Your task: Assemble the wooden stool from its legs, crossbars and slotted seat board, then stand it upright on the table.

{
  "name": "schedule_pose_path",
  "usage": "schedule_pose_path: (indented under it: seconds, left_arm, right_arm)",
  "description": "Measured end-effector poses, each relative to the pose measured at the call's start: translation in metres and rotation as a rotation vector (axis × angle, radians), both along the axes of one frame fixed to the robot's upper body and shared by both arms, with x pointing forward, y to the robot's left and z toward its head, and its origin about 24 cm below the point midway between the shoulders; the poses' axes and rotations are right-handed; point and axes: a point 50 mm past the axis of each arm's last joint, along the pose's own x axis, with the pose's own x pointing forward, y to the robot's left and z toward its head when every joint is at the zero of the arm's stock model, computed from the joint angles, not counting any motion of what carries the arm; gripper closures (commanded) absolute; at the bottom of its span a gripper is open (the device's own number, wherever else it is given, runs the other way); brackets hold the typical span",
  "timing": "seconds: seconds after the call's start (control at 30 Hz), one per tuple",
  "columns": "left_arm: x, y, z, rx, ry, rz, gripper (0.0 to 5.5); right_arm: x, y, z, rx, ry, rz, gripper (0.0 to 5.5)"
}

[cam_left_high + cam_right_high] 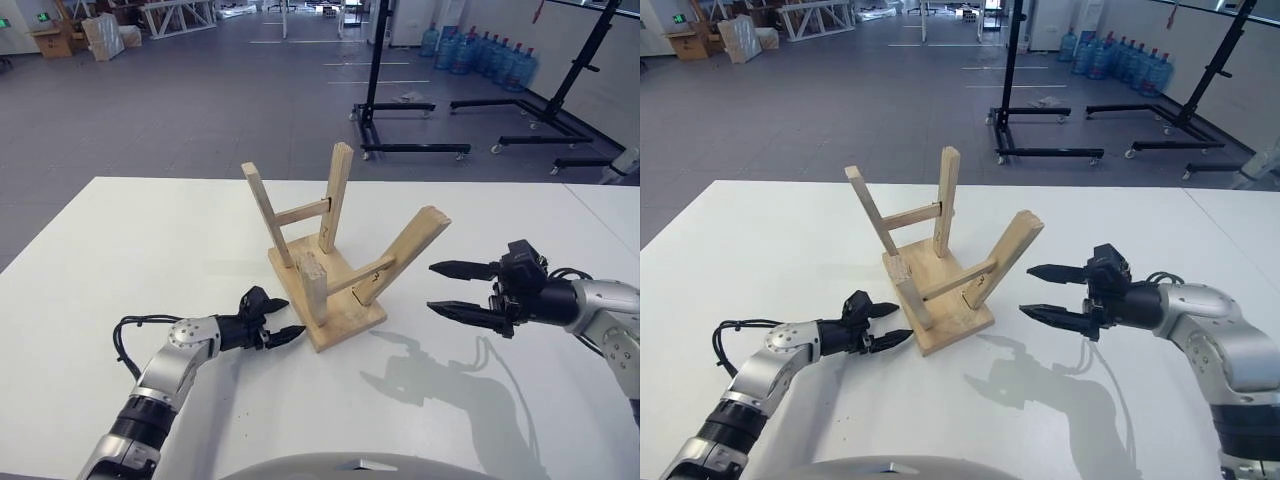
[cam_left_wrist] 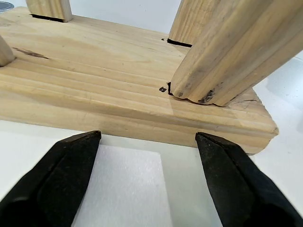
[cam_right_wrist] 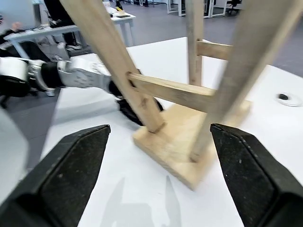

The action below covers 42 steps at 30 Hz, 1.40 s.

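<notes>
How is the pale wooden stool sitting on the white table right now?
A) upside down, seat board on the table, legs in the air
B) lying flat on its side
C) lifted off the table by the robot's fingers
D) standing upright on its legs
A: the pale wooden stool has its flat seat board down on the white table, with its legs pointing up.

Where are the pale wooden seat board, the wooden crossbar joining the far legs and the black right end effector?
Pale wooden seat board (image 1: 345, 320): left eye view, bare face.
Wooden far crossbar (image 1: 303, 212): left eye view, middle.
Black right end effector (image 1: 431, 287): left eye view, between fingertips.
</notes>
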Motion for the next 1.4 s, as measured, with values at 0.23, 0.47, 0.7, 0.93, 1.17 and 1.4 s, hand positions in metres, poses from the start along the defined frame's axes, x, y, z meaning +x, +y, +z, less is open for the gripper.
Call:
schedule_pose_path:
  seconds: [0.23,0.47,0.7,0.93,1.17,1.4]
  left_arm:
    - [0.014,-0.037,-0.003,-0.067,0.012,-0.041,1.83]
    - [0.015,-0.036,0.0,-0.082,-0.013,-0.053,1.83]
    - [0.015,-0.034,0.0,-0.076,-0.011,-0.044,1.83]
    - [0.015,-0.032,-0.002,-0.057,-0.012,-0.031,1.83]
    - [0.015,-0.025,-0.004,-0.043,-0.009,-0.001,1.83]
    - [0.017,-0.019,-0.002,-0.048,-0.025,0.045,1.83]
  right_arm:
    - [0.012,0.019,0.035,0.172,-0.274,-0.054,1.6]
    - [0.054,0.046,0.043,-0.002,-0.954,-0.402,1.6]
    - [0.078,0.051,0.033,-0.354,-1.458,-0.517,1.6]
    - [0.087,0.033,-0.02,-0.655,-1.352,-0.343,1.6]
    - [0.083,0.041,-0.027,-0.576,-1.241,-0.299,1.6]
    - [0.08,0.043,-0.022,-0.522,-1.32,-0.31,1.6]
